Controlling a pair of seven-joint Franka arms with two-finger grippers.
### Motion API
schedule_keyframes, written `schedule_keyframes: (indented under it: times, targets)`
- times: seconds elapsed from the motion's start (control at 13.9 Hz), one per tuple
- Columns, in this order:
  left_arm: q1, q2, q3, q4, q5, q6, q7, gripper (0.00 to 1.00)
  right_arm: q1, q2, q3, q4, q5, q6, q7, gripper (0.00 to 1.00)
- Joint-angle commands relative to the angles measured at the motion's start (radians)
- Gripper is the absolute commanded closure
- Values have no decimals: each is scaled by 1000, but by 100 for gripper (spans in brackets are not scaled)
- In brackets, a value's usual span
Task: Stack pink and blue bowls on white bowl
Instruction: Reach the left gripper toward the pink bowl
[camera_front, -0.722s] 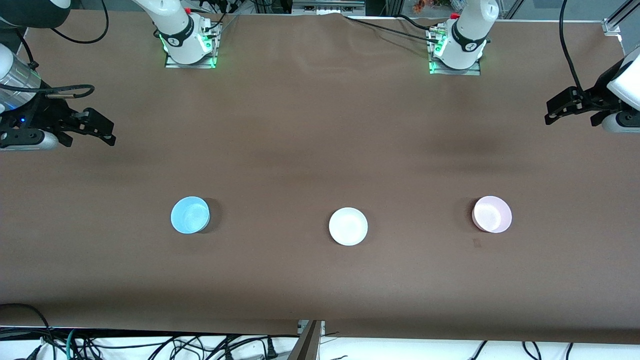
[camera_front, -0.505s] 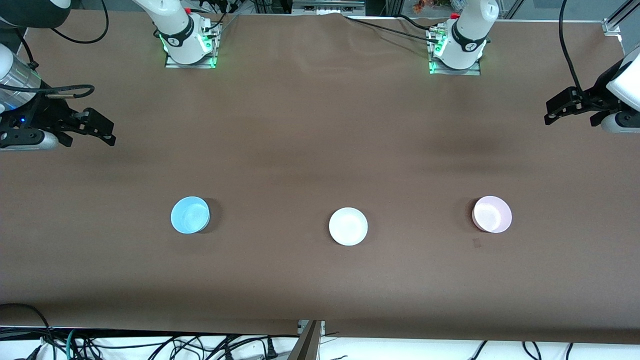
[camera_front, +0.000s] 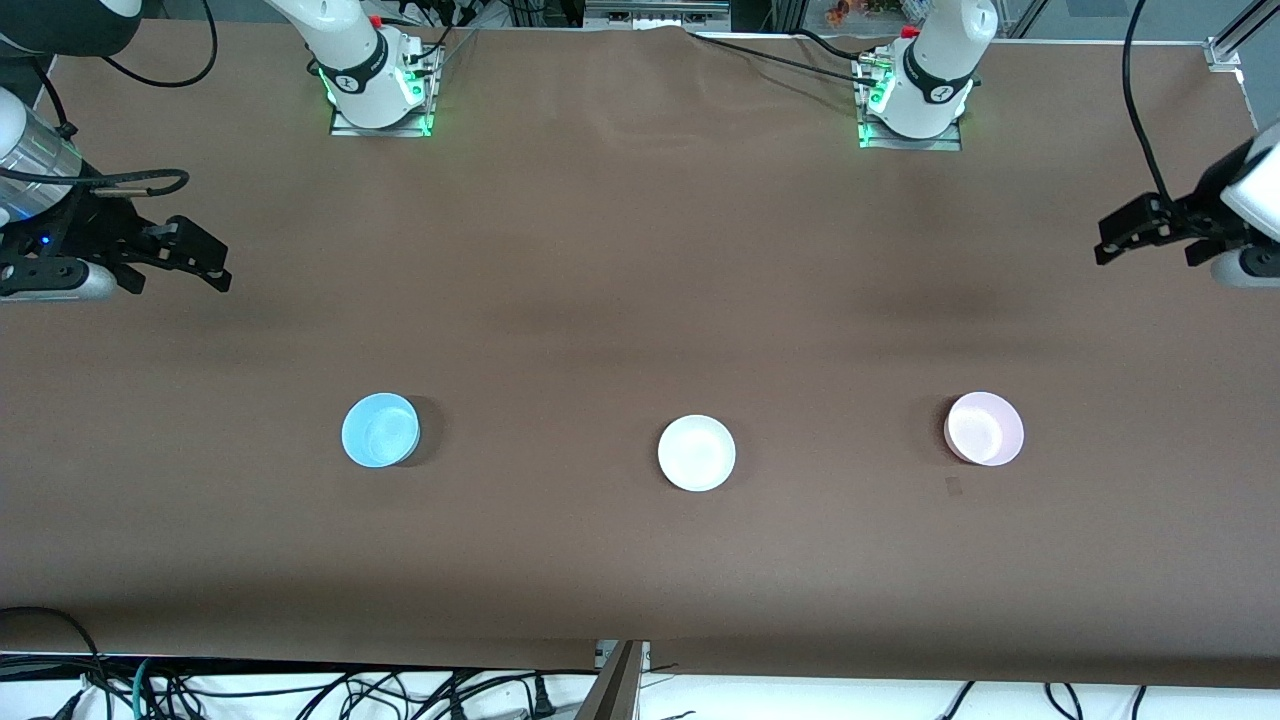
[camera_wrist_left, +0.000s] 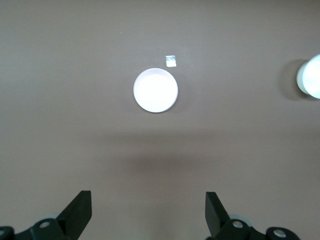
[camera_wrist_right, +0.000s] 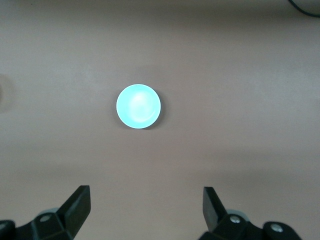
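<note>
Three bowls stand in a row across the brown table. The blue bowl (camera_front: 380, 430) is toward the right arm's end, the white bowl (camera_front: 696, 453) is in the middle, and the pink bowl (camera_front: 984, 429) is toward the left arm's end. My left gripper (camera_front: 1110, 240) hangs open and empty above the table's edge at its own end. In the left wrist view the gripper (camera_wrist_left: 148, 210) faces the pink bowl (camera_wrist_left: 155, 90), with the white bowl (camera_wrist_left: 311, 76) at the frame's edge. My right gripper (camera_front: 215, 265) hangs open and empty over its end. In the right wrist view the gripper (camera_wrist_right: 146, 207) faces the blue bowl (camera_wrist_right: 138, 106).
Both arm bases (camera_front: 378, 80) (camera_front: 915, 95) stand along the table's edge farthest from the front camera. A small tape mark (camera_front: 953, 486) lies on the cloth just nearer the front camera than the pink bowl. Cables (camera_front: 300, 690) hang below the near edge.
My left gripper has shifted slightly, lower in the front view. The right arm and all three bowls have not moved.
</note>
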Motion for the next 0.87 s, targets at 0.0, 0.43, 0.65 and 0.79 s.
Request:
schedule_keyframes:
  times: [0.0,0.43,0.65,0.79]
  targets:
    - [60,63,-4,33,-14,64,14,0,0,-2,-2,2,15,2,-4,1]
    - [97,233,-5,33,-26,202,17,0,1,-2,-2,2,15,2,-16,1]
    - [103,325,-5,30,-27,268,93,0,1,-4,0,2,15,-4,-18,1]
    - [119,373,-7,25,-37,306,125,0,1,-2,0,1,15,1,-16,1]
